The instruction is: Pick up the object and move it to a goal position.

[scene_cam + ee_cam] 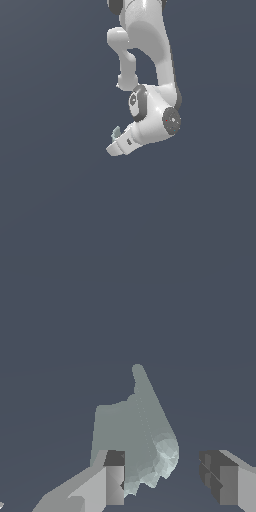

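The tool (167, 483) is spread wide and grips nothing. A pale grey-green object (135, 431) sits by one finger (114, 478), away from the other.

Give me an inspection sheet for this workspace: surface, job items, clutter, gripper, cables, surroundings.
Surface: plain dark blue-grey ground, no markings seen.
Job's things: one pale grey-green object with a narrow neck and a rounded end; it sits between the fingers, close against one of them. In the exterior view only a sliver of it shows by the hand.
Goal position: no marker seen.
Clutter: nothing seen.
Gripper: gripper open, one finger beside the object, the other well apart from it.
Cables: nothing seen.
Surroundings: only the white arm reaching down from the top of the exterior view.
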Action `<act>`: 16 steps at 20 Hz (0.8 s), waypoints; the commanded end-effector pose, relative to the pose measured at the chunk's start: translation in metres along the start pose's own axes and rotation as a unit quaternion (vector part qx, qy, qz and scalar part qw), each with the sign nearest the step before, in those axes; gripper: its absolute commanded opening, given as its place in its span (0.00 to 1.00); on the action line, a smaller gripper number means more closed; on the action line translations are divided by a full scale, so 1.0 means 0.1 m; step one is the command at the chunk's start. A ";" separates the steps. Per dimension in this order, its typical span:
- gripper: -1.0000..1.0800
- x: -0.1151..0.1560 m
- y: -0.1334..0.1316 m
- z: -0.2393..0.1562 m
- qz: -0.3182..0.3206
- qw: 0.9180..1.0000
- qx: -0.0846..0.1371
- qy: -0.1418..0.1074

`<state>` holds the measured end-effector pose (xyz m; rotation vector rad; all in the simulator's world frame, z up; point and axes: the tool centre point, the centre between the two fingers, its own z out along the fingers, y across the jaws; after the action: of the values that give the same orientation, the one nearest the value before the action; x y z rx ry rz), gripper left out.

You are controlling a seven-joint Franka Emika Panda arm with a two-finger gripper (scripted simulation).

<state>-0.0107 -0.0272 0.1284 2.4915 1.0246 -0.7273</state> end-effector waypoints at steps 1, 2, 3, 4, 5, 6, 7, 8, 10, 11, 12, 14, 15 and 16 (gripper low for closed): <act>0.62 0.00 0.00 0.02 -0.003 1.000 -0.001 -0.005; 0.62 0.00 -0.01 0.03 -0.003 1.000 -0.001 -0.008; 0.62 0.00 -0.01 0.04 -0.003 1.000 -0.001 -0.011; 0.62 0.01 -0.01 0.05 -0.003 1.000 -0.001 -0.013; 0.62 0.01 -0.01 0.05 -0.004 1.000 -0.002 -0.015; 0.62 0.01 -0.01 0.05 -0.006 1.000 -0.003 -0.017; 0.62 0.00 -0.01 0.05 -0.008 1.000 -0.004 -0.019; 0.62 0.00 -0.01 0.05 -0.011 1.000 -0.005 -0.021; 0.62 0.00 0.00 0.05 -0.018 0.999 -0.008 -0.028; 0.62 0.00 0.00 0.06 -0.023 0.999 -0.010 -0.032; 0.62 0.00 0.01 0.06 -0.028 0.999 -0.012 -0.037; 0.62 -0.01 0.02 0.06 -0.041 0.998 -0.017 -0.050; 0.62 -0.01 0.02 0.06 -0.048 0.997 -0.021 -0.057; 0.62 -0.02 0.03 0.06 -0.055 0.996 -0.024 -0.065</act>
<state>-0.0119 -0.0322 0.1245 2.3586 1.1052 -0.8512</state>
